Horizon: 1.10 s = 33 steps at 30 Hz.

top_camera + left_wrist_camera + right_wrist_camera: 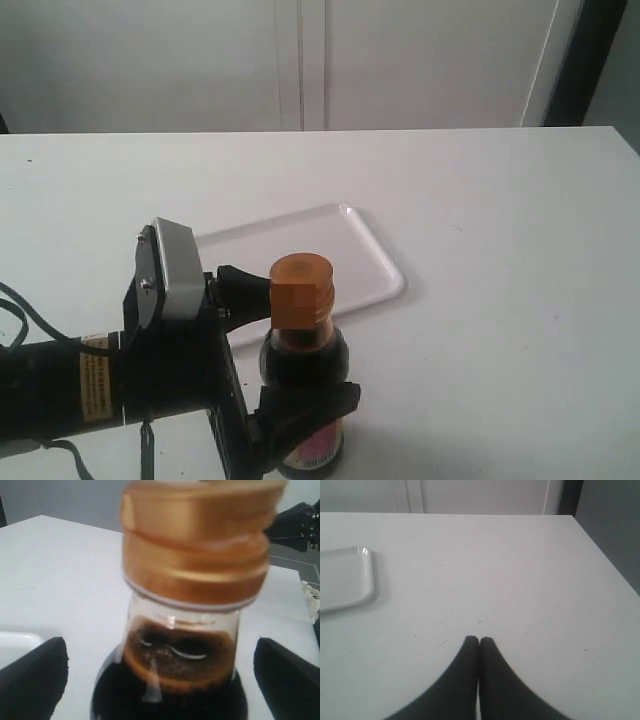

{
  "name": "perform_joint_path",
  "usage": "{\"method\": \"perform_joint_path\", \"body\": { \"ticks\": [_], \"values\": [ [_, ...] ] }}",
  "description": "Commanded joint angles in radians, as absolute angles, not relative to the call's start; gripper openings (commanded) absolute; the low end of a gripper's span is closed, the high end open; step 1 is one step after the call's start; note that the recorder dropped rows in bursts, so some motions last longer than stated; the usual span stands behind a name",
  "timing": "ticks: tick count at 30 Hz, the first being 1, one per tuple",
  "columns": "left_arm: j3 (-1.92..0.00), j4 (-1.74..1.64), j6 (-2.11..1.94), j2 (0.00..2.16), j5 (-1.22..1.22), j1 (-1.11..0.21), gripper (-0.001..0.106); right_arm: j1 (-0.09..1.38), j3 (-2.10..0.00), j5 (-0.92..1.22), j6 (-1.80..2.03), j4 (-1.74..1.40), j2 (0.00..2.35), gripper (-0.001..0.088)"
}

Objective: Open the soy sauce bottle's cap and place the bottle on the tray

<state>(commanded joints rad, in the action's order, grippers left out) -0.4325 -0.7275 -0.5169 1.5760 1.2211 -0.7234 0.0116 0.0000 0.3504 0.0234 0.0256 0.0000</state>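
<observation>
Little of the task can be judged done. The cap [300, 290] is seen shut on the bottle [305, 375], and the bottle stands upright on the table [500, 250], at about 6 o'clock from the tray [300, 265] and just beside its near edge, not on it. Both the opening of the cap and the placing on the tray are left.

The left gripper [285, 345] is reached in from 9 o'clock, level with the table, and is set around the bottle's body. In the left wrist view its fingers [32, 680] are seen spread wide at either side of the glass with table showing between, so the jaws are parted and nothing is gripped yet. A closing on the body is judged to be called for before the cap can be worked.

The right gripper [479, 641] is out of the exterior view. Its tips are pressed together, empty, held low over bare table, with the tray's corner at about 10 o'clock from them.
</observation>
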Motion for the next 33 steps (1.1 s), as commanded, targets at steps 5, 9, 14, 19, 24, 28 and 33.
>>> {"method": "perform_joint_path", "body": {
  "ticks": [5, 9, 14, 19, 24, 28, 33],
  "values": [
    [-0.432, -0.704, -0.496, 1.617, 1.221, -0.723, 0.105, 0.012, 0.000, 0.350, 0.023, 0.026, 0.000, 0.0000],
    [-0.445, -0.712, -0.481, 1.657, 1.221, -0.723, 0.105, 0.012, 0.000, 0.350, 0.036, 0.026, 0.000, 0.0000],
    [-0.457, -0.721, -0.474, 1.666, 1.221, -0.723, 0.104, 0.012, 0.000, 0.350, 0.042, 0.026, 0.000, 0.0000],
    [-0.457, -0.768, -0.470, 1.666, 1.221, -0.723, 0.062, 0.012, 0.000, 0.350, 0.042, 0.026, 0.000, 0.0000],
    [-0.457, -0.805, -0.470, 1.666, 1.221, -0.723, 0.028, 0.012, 0.000, 0.350, 0.042, 0.026, 0.000, 0.0000],
    [-0.457, -0.829, -0.452, 1.666, 1.221, -0.723, 0.003, 0.012, 0.000, 0.350, 0.042, 0.026, 0.000, 0.0000],
    [-0.457, -0.834, -0.422, 1.666, 1.221, -0.723, 0.000, 0.012, 0.000, 0.350, 0.042, 0.026, 0.000, 0.0000]
  ]
}}
